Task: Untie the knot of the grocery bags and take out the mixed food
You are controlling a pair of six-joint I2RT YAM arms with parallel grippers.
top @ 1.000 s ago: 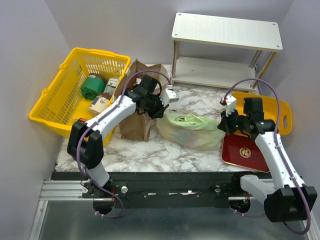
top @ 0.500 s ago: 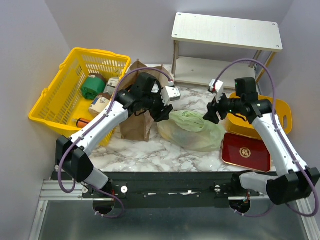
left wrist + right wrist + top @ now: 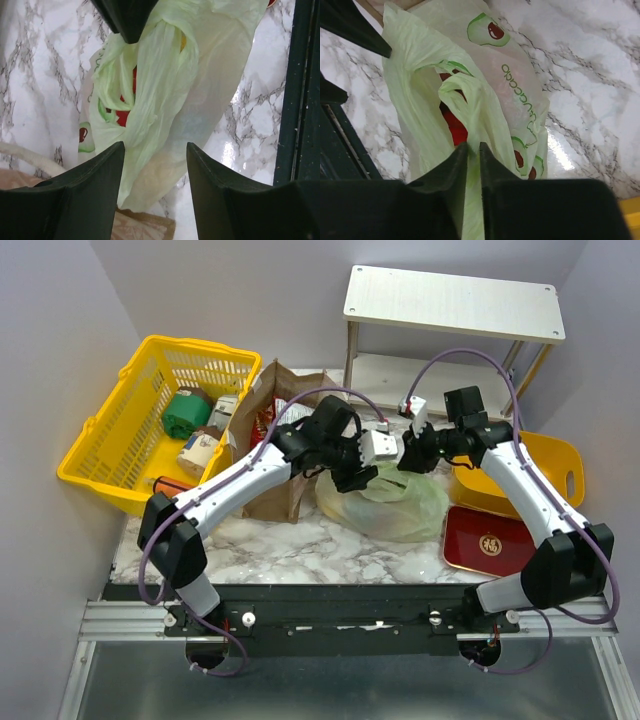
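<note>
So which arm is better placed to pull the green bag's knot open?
Right. The right gripper pinches the twisted top of the green bag; the left gripper hangs open above it, gripping nothing.

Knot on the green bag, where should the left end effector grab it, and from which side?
Grip the free loop beside the knot, coming down from above with the open left end effector straddling it. That loop is a narrow gathered band, and the right end effector pinches the other strand.
</note>
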